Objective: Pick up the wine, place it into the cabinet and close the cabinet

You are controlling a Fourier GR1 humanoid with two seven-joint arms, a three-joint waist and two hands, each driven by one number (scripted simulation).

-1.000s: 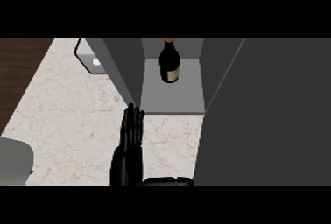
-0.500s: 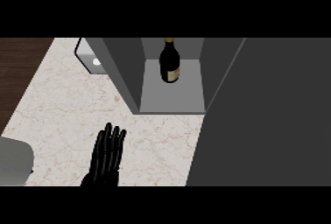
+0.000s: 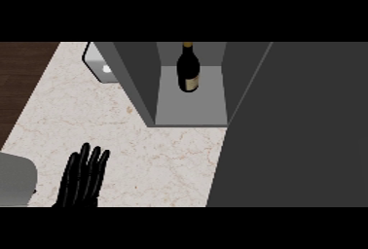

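A dark wine bottle (image 3: pixel 189 73) with a pale label stands upright inside the grey cabinet (image 3: pixel 191 111), near the back of its floor. The cabinet's door (image 3: pixel 302 126) is swung open, a large dark grey panel filling the view's right side. My left hand (image 3: pixel 81 182) shows at the lower left over the marble counter (image 3: pixel 158 155), open with fingers straight and pointing up, holding nothing, well away from the cabinet. My right hand does not show.
A pale grey object (image 3: pixel 14 181) sits at the lower left edge beside my hand. A black-rimmed box (image 3: pixel 99 65) stands behind the cabinet's left wall. The counter's left edge meets dark wood (image 3: pixel 18 82).
My left hand has drawn back from the cabinet's front, moving down and to the left. The bottle has not moved, but the door has swung slightly.
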